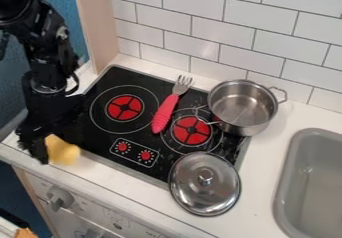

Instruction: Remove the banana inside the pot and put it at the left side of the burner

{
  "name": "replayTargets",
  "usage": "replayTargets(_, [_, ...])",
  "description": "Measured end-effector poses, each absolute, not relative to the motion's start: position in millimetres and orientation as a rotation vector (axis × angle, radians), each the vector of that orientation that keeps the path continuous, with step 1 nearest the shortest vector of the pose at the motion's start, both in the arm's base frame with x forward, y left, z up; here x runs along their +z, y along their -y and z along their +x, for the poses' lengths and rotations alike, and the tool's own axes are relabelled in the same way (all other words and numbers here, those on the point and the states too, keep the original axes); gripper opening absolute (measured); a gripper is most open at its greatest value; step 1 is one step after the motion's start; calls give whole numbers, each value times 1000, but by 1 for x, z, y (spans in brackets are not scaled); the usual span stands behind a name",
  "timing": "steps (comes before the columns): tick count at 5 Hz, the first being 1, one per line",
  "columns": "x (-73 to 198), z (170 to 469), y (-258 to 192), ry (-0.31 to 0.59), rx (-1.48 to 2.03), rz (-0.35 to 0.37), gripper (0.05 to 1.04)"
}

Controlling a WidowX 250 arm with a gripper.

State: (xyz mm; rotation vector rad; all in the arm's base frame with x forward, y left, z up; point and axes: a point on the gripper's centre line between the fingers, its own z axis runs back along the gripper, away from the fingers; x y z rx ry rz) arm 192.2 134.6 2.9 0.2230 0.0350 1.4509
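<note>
The black gripper (45, 141) hangs at the left, over the front left corner of the stove (97, 144) and the counter edge. Right against its lower end is the blurred yellow banana (62, 151), left of the control knobs and in front of the left burner (125, 107). Part of the banana is hidden behind the gripper, and whether it is held or resting on the counter is unclear. The steel pot (242, 107) stands upright at the stove's back right corner, partly over the right burner (191, 130), with nothing visible inside.
A fork with a red handle (165, 113) lies between the two burners. The steel lid (204, 183) rests across the stove's front right edge and the white counter (264, 182). A grey sink (310, 182) is at the right, and a tiled wall (220, 27) rises behind.
</note>
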Motion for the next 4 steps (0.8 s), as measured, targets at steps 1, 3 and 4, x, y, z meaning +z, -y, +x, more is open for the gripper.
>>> replayTargets(1, [18,196,-130,-17,1439,212,1003])
replayTargets(3, [60,219,-115,30,1381,261,999])
replayTargets(4, [80,246,-104,68,1233,238,999])
